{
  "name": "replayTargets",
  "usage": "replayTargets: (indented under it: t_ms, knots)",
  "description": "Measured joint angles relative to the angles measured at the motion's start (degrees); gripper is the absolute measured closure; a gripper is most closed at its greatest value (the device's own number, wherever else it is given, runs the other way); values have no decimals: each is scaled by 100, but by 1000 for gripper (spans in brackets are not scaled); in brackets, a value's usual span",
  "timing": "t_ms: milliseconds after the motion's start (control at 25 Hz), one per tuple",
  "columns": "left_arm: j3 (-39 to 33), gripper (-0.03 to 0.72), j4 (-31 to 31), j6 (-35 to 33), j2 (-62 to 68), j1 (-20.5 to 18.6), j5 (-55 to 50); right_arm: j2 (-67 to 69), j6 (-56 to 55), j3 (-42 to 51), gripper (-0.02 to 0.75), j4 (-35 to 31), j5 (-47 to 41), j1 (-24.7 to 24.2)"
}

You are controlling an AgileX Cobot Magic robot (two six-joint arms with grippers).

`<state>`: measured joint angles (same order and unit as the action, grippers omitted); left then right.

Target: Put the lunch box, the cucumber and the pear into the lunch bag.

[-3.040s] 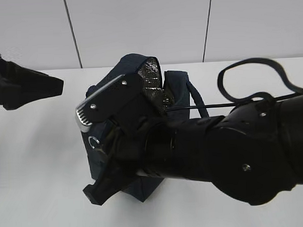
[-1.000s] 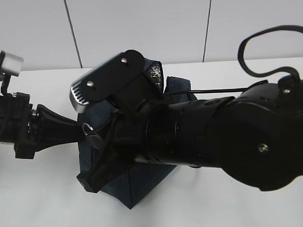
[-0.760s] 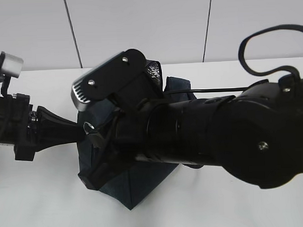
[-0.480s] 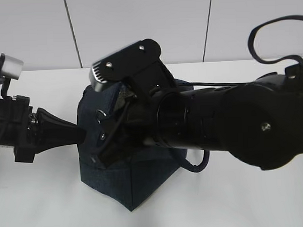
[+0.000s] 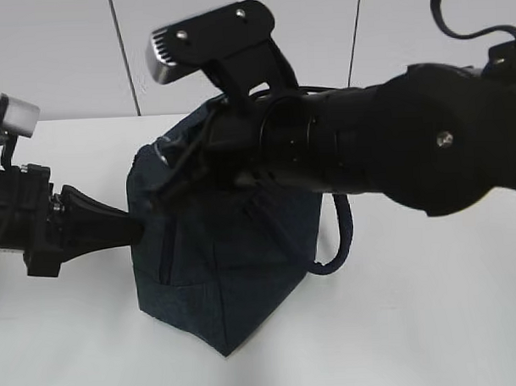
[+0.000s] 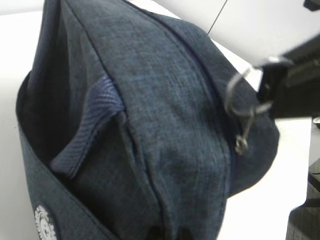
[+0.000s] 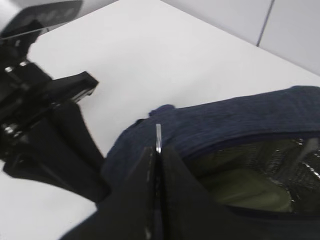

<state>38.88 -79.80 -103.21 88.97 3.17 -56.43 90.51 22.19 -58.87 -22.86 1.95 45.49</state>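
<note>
The navy lunch bag [image 5: 222,270] stands upright mid-table. My right gripper [image 5: 166,194] is shut on its silver ring zip pull [image 7: 158,136], at the bag's top left end. The ring also shows in the left wrist view [image 6: 239,97]. The zip is part open, showing foil lining [image 7: 300,155] and something pale green [image 7: 240,192] inside, perhaps the lunch box lid. My left gripper [image 5: 132,231] is at the bag's left side, seemingly pinching a fold of fabric [image 6: 165,165]. The cucumber and the pear are out of view.
The bag's loop handle [image 5: 340,241] hangs on its right side. White table [image 5: 415,323] lies around the bag and a white panelled wall [image 5: 67,56] behind. My right arm [image 5: 392,137] reaches across over the bag's top.
My right gripper has risen with the zip pull, drawing the bag's top up and over the foil lining. My left gripper came in and stays at the bag's left side.
</note>
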Motion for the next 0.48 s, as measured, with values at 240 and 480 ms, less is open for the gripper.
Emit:
replayTargets:
  t_ms: [240,480]
  knots:
    - [0,685,6,0,0,0,-6,0,12,-35,738,-322,32,-661]
    - [-42,687,115,0,0,0,0,12,21,-186,738,-427,152,-1243]
